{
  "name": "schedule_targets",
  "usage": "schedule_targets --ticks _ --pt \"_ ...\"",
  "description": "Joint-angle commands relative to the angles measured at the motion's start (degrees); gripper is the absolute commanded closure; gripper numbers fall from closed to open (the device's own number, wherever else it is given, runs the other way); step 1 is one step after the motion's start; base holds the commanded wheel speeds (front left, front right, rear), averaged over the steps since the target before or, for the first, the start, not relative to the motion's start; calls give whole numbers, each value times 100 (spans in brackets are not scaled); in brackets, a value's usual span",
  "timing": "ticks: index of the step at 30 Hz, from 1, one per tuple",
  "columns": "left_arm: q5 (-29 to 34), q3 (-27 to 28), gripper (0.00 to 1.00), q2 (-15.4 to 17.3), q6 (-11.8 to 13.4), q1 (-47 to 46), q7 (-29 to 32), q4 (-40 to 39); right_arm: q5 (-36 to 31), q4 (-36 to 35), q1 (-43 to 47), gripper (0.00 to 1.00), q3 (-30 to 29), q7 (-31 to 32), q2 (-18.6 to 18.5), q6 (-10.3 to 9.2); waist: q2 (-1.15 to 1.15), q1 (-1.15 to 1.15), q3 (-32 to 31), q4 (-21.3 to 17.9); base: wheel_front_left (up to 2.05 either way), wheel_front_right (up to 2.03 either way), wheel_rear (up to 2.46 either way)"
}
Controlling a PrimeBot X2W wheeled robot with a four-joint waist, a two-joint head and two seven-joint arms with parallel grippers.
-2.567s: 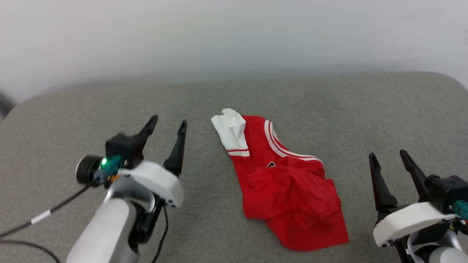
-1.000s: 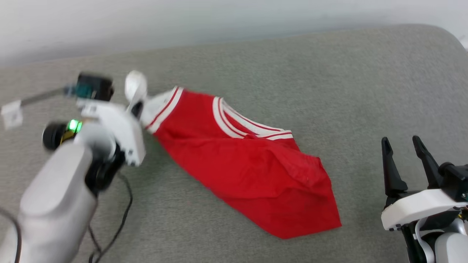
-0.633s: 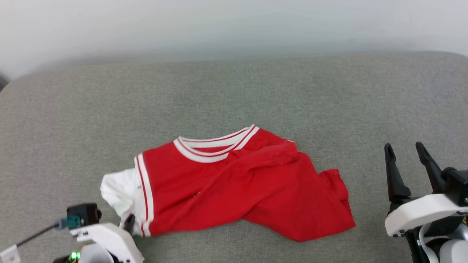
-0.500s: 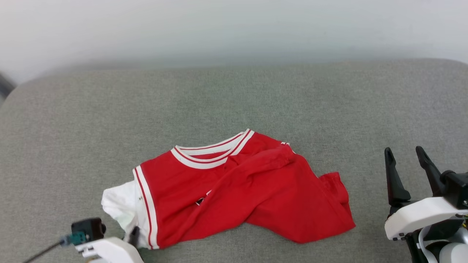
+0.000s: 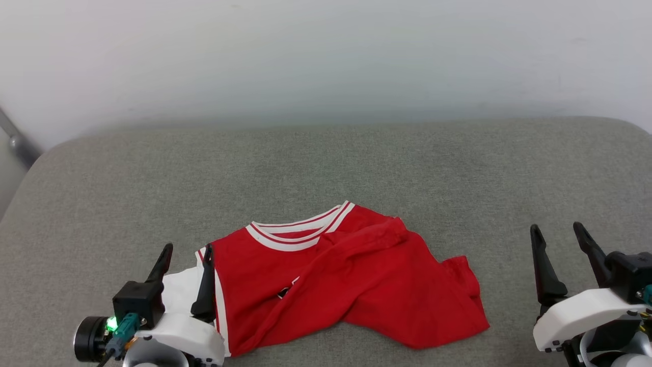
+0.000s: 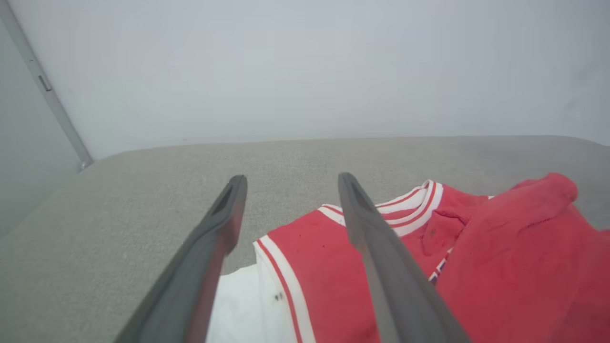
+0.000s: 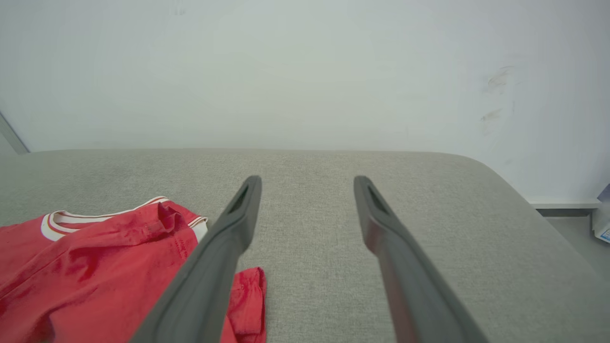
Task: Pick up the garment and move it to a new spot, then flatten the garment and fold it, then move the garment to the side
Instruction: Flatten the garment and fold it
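Grey cushion (image 5: 326, 163): garment (image 5: 356, 275) rumpled, dead centre.
Left gripper (image 5: 188, 248): wide open over white sleeve (image 5: 179, 290), 8 o'clock, gripping nothing.
Right gripper (image 5: 555, 227): open, empty, 4 o'clock.
To do: flattening, folding, side move, I reckon.

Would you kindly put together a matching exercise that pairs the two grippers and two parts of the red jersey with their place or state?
Things:
1. left gripper
2. right gripper
3. striped collar
4. white sleeve

Places or states:
A. curved band along the far edge of the garment
B. open over the bare grey cushion, clear of the garment
C. plain cloth at the garment's left end
D. open, above the garment's left end

Pairs: 1-D, 2-B, 3-A, 4-C
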Motion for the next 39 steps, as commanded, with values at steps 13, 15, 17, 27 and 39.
schedule_targets --ticks 13,15,17,27,39 --pt "332 -88 0 -87 58 144 -104 -558 457 336 211 0 -26 781 7 -2 0 1 -131 208 0 0 0" --pt "332 -108 0 -133 45 102 -107 -559 586 502 49 0 -28 1144 -15 -2 0 1 -99 332 0 0 0" --pt "347 -124 0 -161 24 46 -110 -540 784 641 -167 0 69 1529 -79 -2 0 1 -48 468 0 0 0" --pt "451 -215 0 -525 -171 -368 -129 -394 1678 1380 -1575 0 934 3497 -703 -2 0 1 419 1313 0 0 0" --pt "668 61 0 -908 -418 -454 -133 -200 1942 1846 -2275 100 1647 4183 -1123 -2 0 1 748 1533 0 0 0"
